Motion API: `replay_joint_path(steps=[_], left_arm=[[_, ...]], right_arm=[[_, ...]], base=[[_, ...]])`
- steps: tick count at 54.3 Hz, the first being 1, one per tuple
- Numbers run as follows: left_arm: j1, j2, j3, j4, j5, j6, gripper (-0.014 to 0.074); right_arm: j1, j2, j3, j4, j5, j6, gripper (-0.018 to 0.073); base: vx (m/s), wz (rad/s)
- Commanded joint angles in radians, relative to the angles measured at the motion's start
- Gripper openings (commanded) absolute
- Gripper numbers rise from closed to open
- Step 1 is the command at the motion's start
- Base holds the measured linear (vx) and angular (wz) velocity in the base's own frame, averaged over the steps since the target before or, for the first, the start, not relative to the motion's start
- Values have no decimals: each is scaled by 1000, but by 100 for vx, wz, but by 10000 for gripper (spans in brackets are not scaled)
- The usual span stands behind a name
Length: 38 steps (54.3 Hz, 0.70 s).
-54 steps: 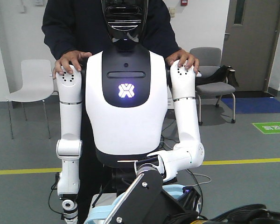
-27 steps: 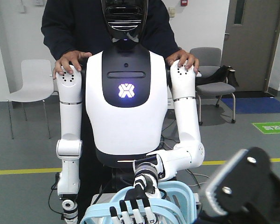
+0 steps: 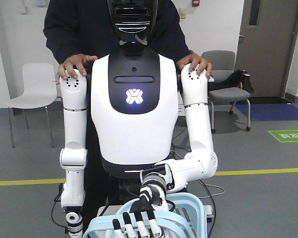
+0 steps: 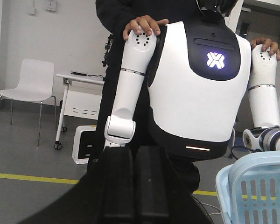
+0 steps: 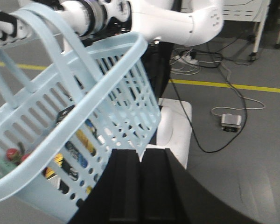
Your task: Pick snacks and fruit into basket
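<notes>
Basket hung from humanoid's hand; both wrist grippers pressed together, holding nothing.

Left wrist view: left gripper [image 4: 134, 186] at bottom centre, black fingers [image 4: 117, 184] flat against each other; basket [image 4: 259, 186] well off to its right at the frame edge, not touching. White humanoid [image 3: 134, 99] faces the cameras; a person [image 3: 114, 25] stands behind it with hands on its shoulders. Front view: humanoid's hand [image 3: 136, 220], black-tipped fingers curled over the basket's handle. Right wrist view: basket tilted, filling the left side, dark box [image 5: 72, 149] and something red [image 5: 11, 154] visible through the slots, not clear enough to name. Right gripper [image 5: 140, 184] just below the basket's lower corner, fingers [image 5: 156, 186] together; contact with basket cannot be told.
</notes>
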Motion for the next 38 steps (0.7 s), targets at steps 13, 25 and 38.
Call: replay_joint_path(steps=[13,25,38], left_arm=[[2,14,4,-8,-80,-1,-6],[2,14,4,-8,-80,-1,-6],[2,14,4,-8,-80,-1,-6]], right_arm=[[-276,-218,139,121,-95,-47,-10],[-420,-294,193,191,-81,-176,-10],[-461,-294,193,202,-77,-312,-10]], base=[[0,0],[0,0],[0,0]])
